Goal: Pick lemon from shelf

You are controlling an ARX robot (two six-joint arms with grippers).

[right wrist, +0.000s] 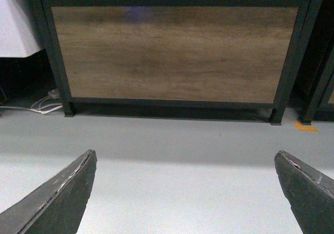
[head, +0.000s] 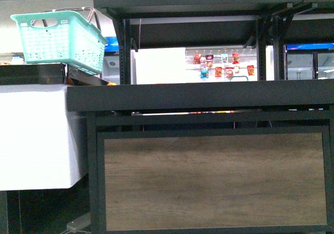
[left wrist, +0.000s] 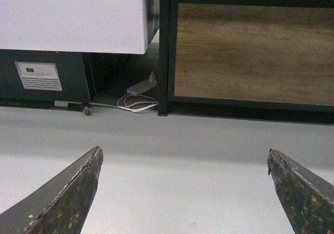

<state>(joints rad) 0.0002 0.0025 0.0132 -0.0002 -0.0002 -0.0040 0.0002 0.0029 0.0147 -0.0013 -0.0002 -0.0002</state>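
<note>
two tools low over pale floor (left wrist: 172,135), both facing shelf (head: 209,97) base. left tool (left wrist: 183,151): jaws spread wide, empty. right tool (right wrist: 185,153): spread wide, empty. shelf straight ahead in front view, black tray deck at mid height, brown wood panel (head: 214,182) below, second deck overhead. lemon: cannot tell where; deck top hidden edge-on from front camera. small orange speck (head: 110,83) at deck's left end, too small to name. teal basket (head: 57,38) tilted, up left, above white cabinet (head: 36,135) beside shelf. white cables (left wrist: 136,103) on floor between cabinet and shelf leg.
</note>
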